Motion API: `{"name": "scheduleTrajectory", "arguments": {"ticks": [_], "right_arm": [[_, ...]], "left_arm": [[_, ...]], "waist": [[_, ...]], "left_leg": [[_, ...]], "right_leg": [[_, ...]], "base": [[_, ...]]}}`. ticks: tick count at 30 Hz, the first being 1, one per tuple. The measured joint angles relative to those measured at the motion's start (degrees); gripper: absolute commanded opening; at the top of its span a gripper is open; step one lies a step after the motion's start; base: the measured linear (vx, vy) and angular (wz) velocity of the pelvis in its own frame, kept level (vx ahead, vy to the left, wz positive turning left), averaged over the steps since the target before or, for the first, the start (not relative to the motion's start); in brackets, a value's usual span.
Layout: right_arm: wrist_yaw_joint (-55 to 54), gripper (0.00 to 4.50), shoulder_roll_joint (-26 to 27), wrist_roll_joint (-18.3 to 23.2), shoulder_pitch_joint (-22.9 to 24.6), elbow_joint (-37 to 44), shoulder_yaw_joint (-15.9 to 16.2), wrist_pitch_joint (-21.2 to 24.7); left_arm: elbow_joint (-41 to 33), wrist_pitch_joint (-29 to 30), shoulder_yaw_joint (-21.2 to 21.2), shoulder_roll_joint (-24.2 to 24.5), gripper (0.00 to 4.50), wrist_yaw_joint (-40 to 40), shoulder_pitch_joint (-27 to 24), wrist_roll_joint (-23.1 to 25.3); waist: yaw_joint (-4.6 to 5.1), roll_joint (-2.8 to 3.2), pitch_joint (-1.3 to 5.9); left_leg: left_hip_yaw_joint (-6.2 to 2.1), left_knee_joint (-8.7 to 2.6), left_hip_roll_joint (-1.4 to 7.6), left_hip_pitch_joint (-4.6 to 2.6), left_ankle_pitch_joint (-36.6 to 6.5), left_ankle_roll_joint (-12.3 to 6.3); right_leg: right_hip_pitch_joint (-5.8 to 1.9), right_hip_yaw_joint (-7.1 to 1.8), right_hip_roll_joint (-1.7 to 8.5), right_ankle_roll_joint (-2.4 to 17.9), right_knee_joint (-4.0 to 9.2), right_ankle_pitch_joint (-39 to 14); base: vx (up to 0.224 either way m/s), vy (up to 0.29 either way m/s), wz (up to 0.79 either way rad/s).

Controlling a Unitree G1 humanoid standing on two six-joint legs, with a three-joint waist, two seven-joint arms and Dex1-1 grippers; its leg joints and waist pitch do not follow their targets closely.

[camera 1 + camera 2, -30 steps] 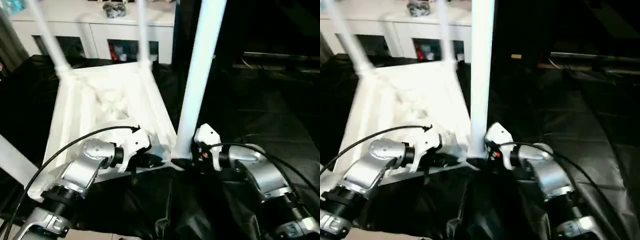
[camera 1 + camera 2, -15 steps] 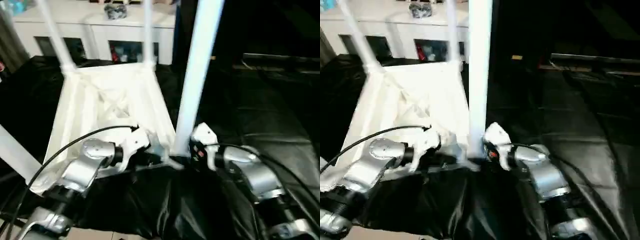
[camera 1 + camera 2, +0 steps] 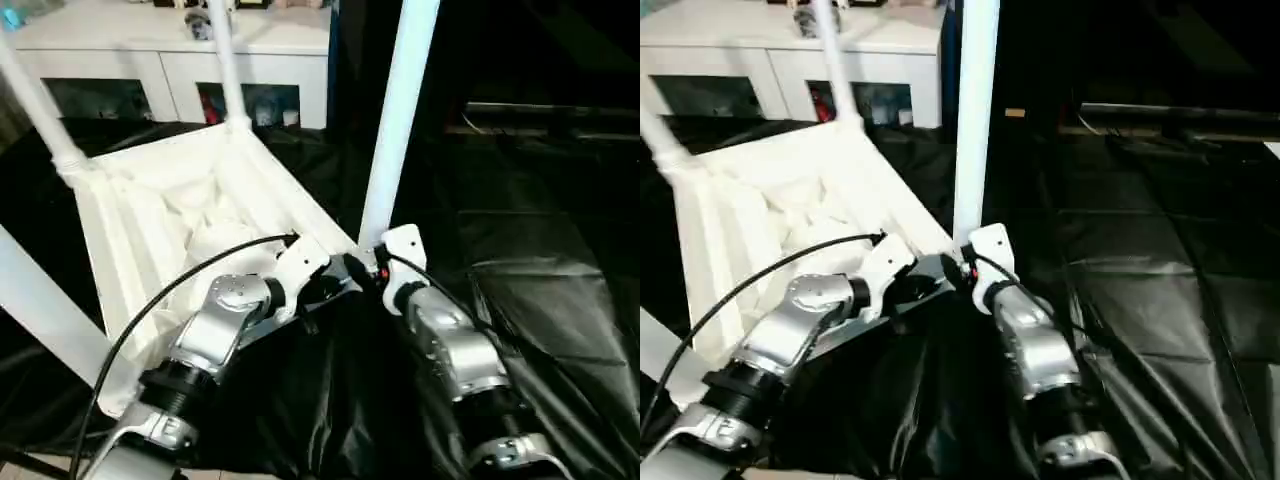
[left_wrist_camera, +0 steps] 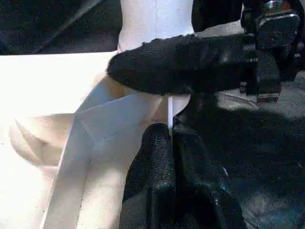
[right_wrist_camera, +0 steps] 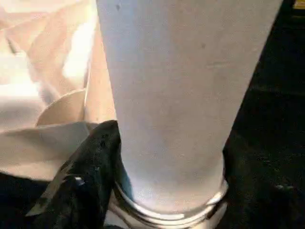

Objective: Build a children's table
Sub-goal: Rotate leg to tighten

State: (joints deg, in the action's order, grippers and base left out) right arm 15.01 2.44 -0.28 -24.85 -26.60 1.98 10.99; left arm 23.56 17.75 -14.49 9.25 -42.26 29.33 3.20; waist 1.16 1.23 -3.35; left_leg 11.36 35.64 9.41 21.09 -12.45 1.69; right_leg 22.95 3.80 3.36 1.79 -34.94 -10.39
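Upturned children's table (image 3: 190,215), left gripper (image 4: 170,138) jaws pinching its rim, right gripper (image 3: 366,270) jaws clasping near leg (image 3: 395,120)

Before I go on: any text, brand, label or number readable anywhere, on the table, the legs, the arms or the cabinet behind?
None can be read.
Children's table and its near leg: plain white, no markings.
Right gripper: a small red spot on the wrist, no legible characters.
Cabinet: items on top and behind the glass are too blurred to read.
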Motion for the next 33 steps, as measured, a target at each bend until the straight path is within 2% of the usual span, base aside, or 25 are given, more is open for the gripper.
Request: {"name": "scheduleTrajectory", "arguments": {"ticks": [4, 6, 13, 19, 25, 26, 33], "right_arm": [[1.9, 3.81, -0.5, 0.5, 0.0, 0.1, 0.1, -0.1], [5.2, 3.96, -2.3, 0.5, 0.0, 0.2, 1.5, 0.0], [19.7, 3.96, -10.2, 0.7, 0.3, 2.7, 6.1, 0.1], [33.1, 3.96, -17.3, 3.4, 2.4, 7.8, 8.8, 1.1], [42.8, 3.96, -21.4, 5.4, 3.0, 10.8, 10.2, 2.7], [43.4, 3.7, -21.5, 5.5, 3.0, 11.0, 10.4, 2.7], [47.6, 3.17, -22.4, 7.8, 3.0, 13.3, 11.6, 3.9]], "left_arm": [[-0.2, 0.0, 0.0, 0.4, 0.0, -1.0, 0.0, 0.0], [-0.3, -0.3, -0.2, 1.3, 0.0, -2.1, 0.0, -0.2], [-2.0, -2.1, -1.0, 5.6, 0.0, -9.2, -1.1, -1.9], [-3.7, -3.6, -1.7, 9.1, 0.0, -16.6, -2.3, -3.7], [-3.7, -4.8, -2.4, 11.7, 0.0, -22.6, -2.5, -5.1], [-3.7, -4.9, -2.5, 11.9, 0.0, -23.2, -2.5, -5.3], [-4.5, -5.0, -3.7, 13.8, 0.0, -27.6, -2.5, -5.9]], "waist": [[0.08, 0.0, 0.0], [0.16, 0.0, -0.01], [-0.13, 0.03, -0.03], [-1.61, 0.05, -0.04], [-2.11, 0.05, -0.04], [-2.17, 0.05, -0.04], [-3.1, 0.05, -0.04]], "left_leg": [[0.01, -0.01, 0.0, 0.0, 0.0, -0.02], [0.01, -0.01, 0.01, -0.01, 0.0, -0.02], [0.0, -0.02, 0.02, 0.06, 0.0, -0.02], [0.02, -0.02, 0.02, 0.09, 0.0, -0.05], [0.03, -0.01, 0.02, 0.07, 0.0, -0.05], [0.03, -0.01, 0.03, 0.06, 0.0, -0.04], [0.03, -0.01, 0.03, 0.05, 0.0, -0.04]], "right_leg": [[0.02, 0.0, 0.0, 0.0, 0.03, 0.0], [0.02, 0.0, 0.0, 0.0, 0.02, 0.0], [0.05, 0.02, -0.01, 0.0, 0.02, 0.0], [0.04, 0.02, 0.0, 0.0, 0.07, 0.0], [0.01, 0.01, 0.01, 0.0, 0.02, 0.0], [0.01, 0.01, 0.01, 0.0, 0.01, 0.0], [0.0, 0.01, 0.01, 0.0, 0.0, 0.0]], "base": [[0.0, 0.0, 0.0], [0.0, 0.0, 0.0], [0.0, 0.0, 0.0], [0.0, 0.0, 0.0], [0.0, 0.0, 0.0], [0.0, 0.0, 0.0], [0.0, 0.0, 0.0]]}}
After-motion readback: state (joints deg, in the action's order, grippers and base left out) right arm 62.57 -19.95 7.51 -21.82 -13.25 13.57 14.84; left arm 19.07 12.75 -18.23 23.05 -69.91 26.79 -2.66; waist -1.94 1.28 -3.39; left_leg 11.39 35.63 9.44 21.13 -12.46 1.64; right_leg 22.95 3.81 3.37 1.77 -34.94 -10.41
